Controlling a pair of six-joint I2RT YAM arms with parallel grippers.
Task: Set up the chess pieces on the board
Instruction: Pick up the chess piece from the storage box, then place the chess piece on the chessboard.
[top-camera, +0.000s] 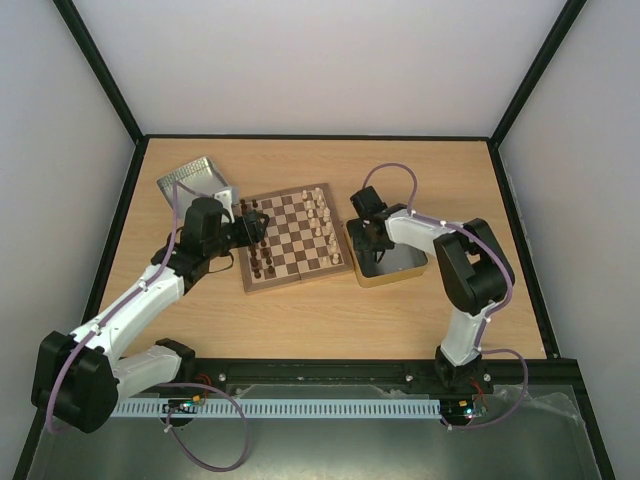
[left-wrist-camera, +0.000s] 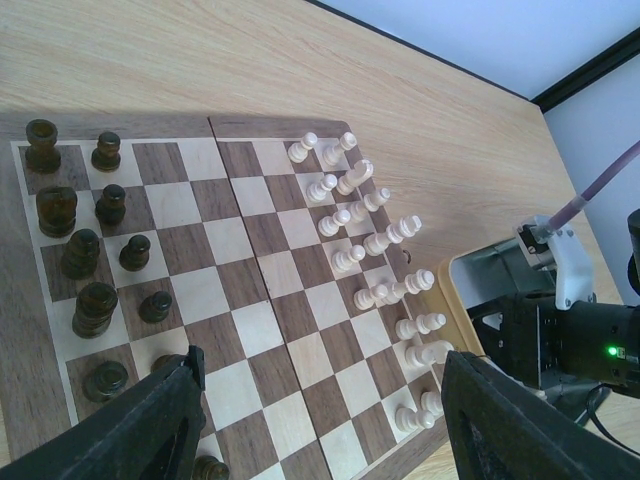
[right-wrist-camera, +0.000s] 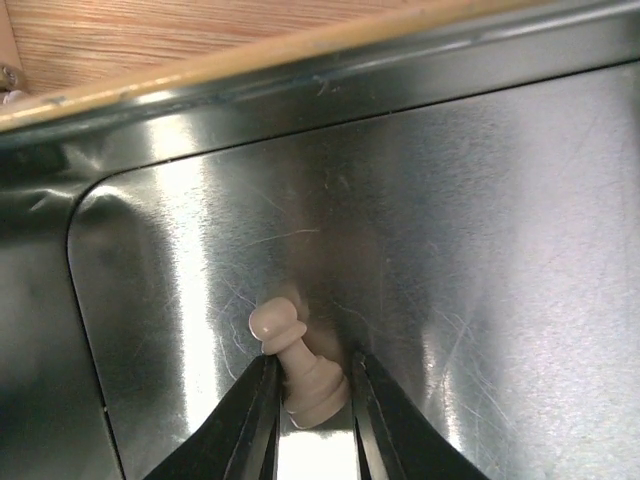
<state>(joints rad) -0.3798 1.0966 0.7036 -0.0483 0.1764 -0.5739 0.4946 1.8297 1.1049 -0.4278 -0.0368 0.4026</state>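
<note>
Inspection of my right gripper (right-wrist-camera: 312, 362): the jaws are drawn in narrow and pinch the base of 1 cream pawn (right-wrist-camera: 305, 378), 1 finger against each side of it. The pawn is tilted, its round head pointing toward 11 o'clock in the right wrist view, just clear of my fingertips. It is inside the metal tin (right-wrist-camera: 480, 250), near a rounded corner of the tin floor, which mirrors it faintly. From above, that tin sits just beside the board (top-camera: 296, 240) at the board's 3 o'clock edge, and my right gripper reaches down into the end nearest the board. My left gripper (left-wrist-camera: 320, 430) is spread wide and holds nothing; it hangs over the board's 9 o'clock side, above the dark pieces (left-wrist-camera: 95, 300) standing in 2 files. The cream pieces (left-wrist-camera: 395, 232) already on the board stand in 2 files along its 3 o'clock side. A second tin (top-camera: 195, 178) lies at 10 o'clock from the board.
</note>
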